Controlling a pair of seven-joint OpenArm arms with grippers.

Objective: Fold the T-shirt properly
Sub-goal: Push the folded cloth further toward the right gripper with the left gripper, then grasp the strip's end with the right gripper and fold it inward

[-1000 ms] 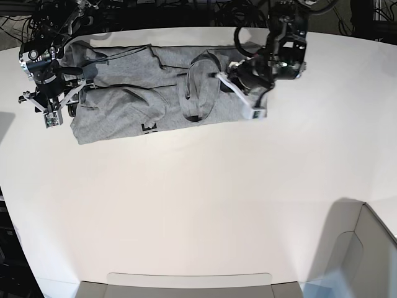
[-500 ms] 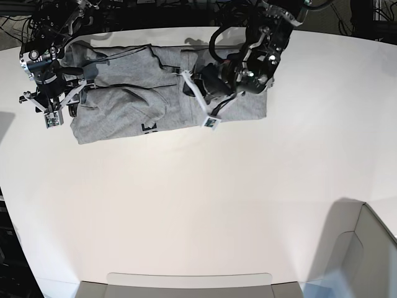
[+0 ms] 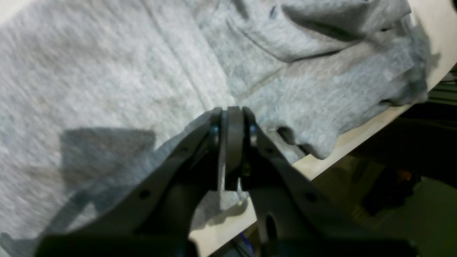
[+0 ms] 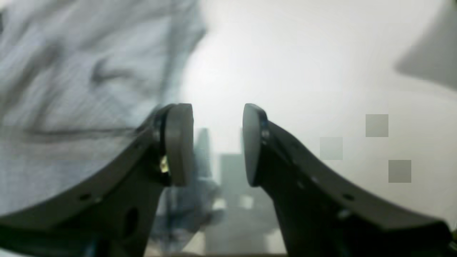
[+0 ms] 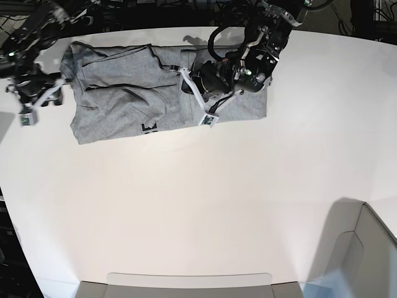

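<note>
T-shirt [image 5: 130, 93]: heather-grey, lying in a long rumpled band on the table [image 5: 205, 205], close to the table's far edge. Black lettering shows at the shirt's near hem, partly tucked under a fold. Several creases and overlapped flaps run across the middle. In the left wrist view the shirt [image 3: 107, 71] has one bunched corner reaching almost to the table's rim, with only a thin strip of bare table [image 3: 357, 139] between cloth and drop.

Left tool [image 5: 193, 100]: over the shirt's middle portion. In the left wrist view the left tool [image 3: 234, 142] has its two pads pressed together; nothing is seen pinched between them, and grey cloth lies directly behind the tips.

Right tool [image 5: 37, 102]: off the shirt's end on the base view's left side, just beside the cloth edge and apart from it. In the right wrist view the right tool [image 4: 217, 142] stands released, a clear gap between the pads, bare table showing through the gap. The shirt [image 4: 71, 89] fills that view's left part, blurred; its edge runs just beside one pad. The tool is not touching the shirt.

Open room: the whole near half of the table, on the shirt's near side, is bare white surface. A grey bin [image 5: 353, 261] sits at the table's near corner, well apart from the shirt.
</note>
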